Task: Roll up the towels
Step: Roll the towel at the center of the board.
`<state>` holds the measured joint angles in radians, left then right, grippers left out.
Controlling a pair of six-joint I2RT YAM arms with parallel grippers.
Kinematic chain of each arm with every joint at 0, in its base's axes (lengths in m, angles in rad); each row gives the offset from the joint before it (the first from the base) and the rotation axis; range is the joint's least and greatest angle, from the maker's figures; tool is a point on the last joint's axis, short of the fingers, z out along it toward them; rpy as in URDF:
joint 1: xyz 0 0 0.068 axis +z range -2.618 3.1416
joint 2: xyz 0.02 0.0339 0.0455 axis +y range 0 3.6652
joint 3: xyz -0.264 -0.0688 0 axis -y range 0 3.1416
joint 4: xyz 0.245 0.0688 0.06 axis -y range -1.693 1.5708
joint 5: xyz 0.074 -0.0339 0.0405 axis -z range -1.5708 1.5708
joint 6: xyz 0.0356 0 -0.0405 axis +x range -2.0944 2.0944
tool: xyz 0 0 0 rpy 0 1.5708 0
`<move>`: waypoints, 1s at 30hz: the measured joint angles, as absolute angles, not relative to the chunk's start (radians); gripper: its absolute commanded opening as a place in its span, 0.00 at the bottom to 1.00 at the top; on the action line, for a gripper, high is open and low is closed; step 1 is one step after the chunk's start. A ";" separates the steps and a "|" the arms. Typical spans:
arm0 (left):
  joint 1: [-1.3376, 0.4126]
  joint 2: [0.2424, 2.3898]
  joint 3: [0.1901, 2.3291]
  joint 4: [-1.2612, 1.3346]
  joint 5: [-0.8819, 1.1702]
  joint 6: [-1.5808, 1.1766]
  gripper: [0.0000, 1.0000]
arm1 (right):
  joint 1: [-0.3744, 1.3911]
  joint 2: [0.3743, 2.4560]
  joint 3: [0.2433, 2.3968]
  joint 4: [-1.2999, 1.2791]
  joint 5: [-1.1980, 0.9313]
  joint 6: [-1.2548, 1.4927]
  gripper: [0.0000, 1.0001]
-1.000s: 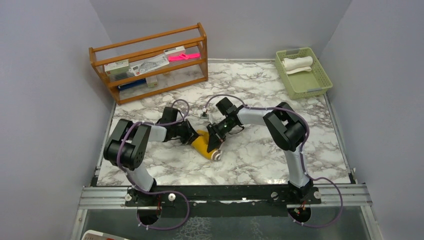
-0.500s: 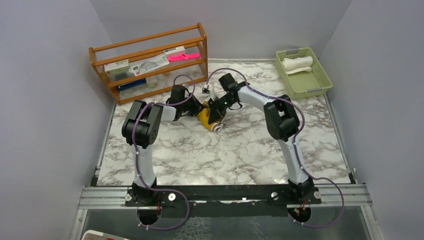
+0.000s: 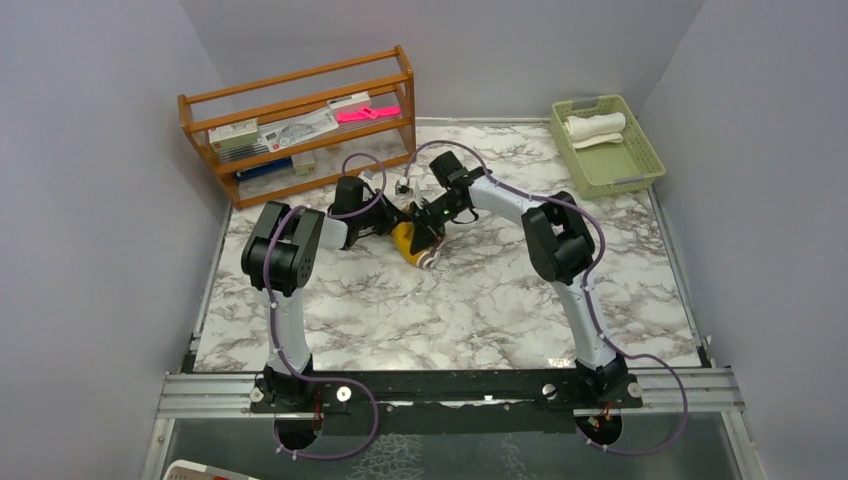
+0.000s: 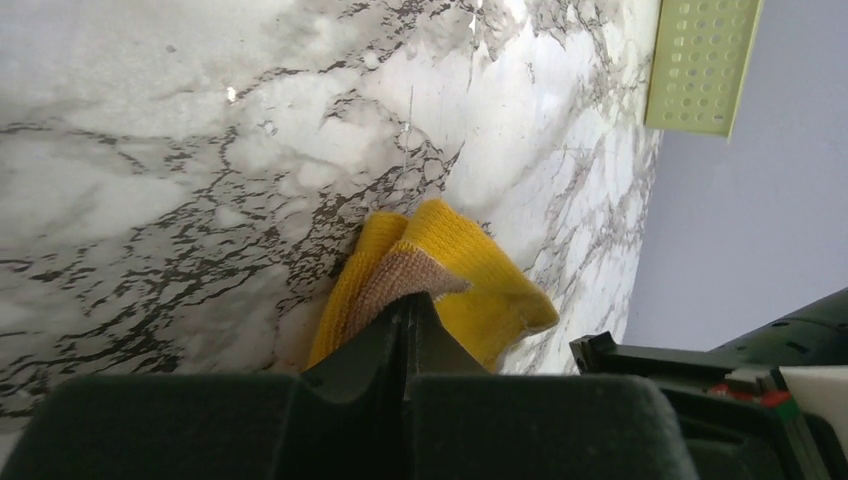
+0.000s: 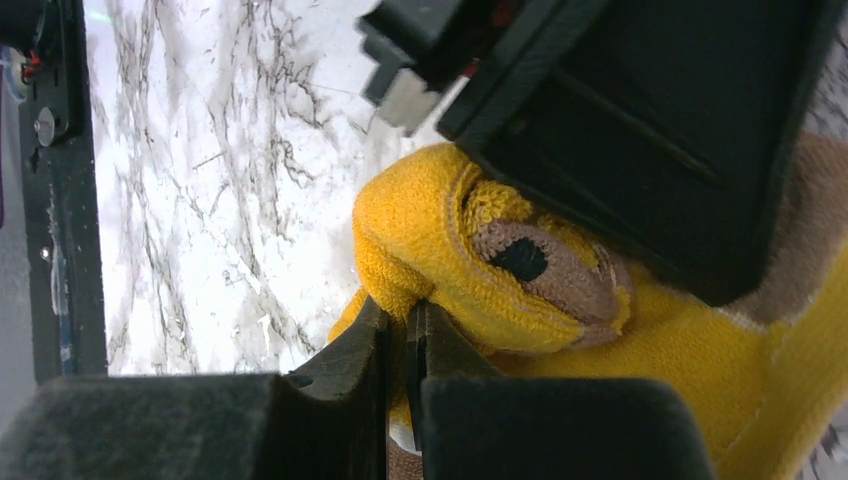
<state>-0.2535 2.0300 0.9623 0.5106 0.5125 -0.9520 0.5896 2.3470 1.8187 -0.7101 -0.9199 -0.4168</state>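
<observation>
Our left gripper (image 4: 405, 308) and right gripper (image 5: 405, 325) clench the mustard-yellow towel (image 3: 408, 241)

We see both pairs of fingers pinched tight on the loosely rolled cloth, meeting head-on toward the far side of the marble table (image 3: 480, 300), near the wooden shelf (image 3: 300, 130). The cream-white towel (image 3: 596, 127) lies rolled in the pale green basket (image 3: 618, 162) at the far right corner, well apart.

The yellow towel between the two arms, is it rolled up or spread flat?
Rolled up: the yellow towel forms a compact bundle with a spiral end showing.
</observation>
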 measured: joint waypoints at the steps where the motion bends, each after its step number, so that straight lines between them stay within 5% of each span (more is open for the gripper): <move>1: -0.247 2.030 0.961 0.510 0.526 -0.952 0.00 | 0.596 2.347 1.819 -0.709 -0.919 -0.427 0.01; 3: -0.232 2.025 0.958 0.506 0.545 -0.951 0.00 | 0.609 2.347 1.819 -0.708 -0.918 -0.443 0.01; 4: -0.219 2.016 0.956 0.493 0.553 -0.949 0.55 | 0.614 2.348 1.818 -0.708 -0.919 -0.450 0.01; 7: -0.167 1.965 0.958 0.437 0.574 -0.910 0.61 | 0.627 2.359 1.816 -0.706 -0.931 -0.457 0.01; 10: -0.102 1.879 0.985 0.363 0.603 -0.920 0.50 | 0.633 2.359 1.799 -0.690 -0.949 -0.455 0.01; 13: -0.059 1.785 1.006 0.302 0.622 -0.893 0.25 | 0.633 2.354 1.774 -0.664 -0.967 -0.441 0.01; 20: -0.088 1.589 0.893 0.247 0.767 -0.815 0.20 | 0.630 2.355 1.771 -0.650 -0.971 -0.408 0.01; 23: -0.099 1.589 0.871 0.196 0.824 -0.770 0.00 | 0.630 2.356 1.772 -0.649 -0.971 -0.400 0.01; 30: -0.149 1.717 0.901 0.110 0.867 -0.664 0.00 | 0.629 2.356 1.768 -0.643 -0.971 -0.388 0.01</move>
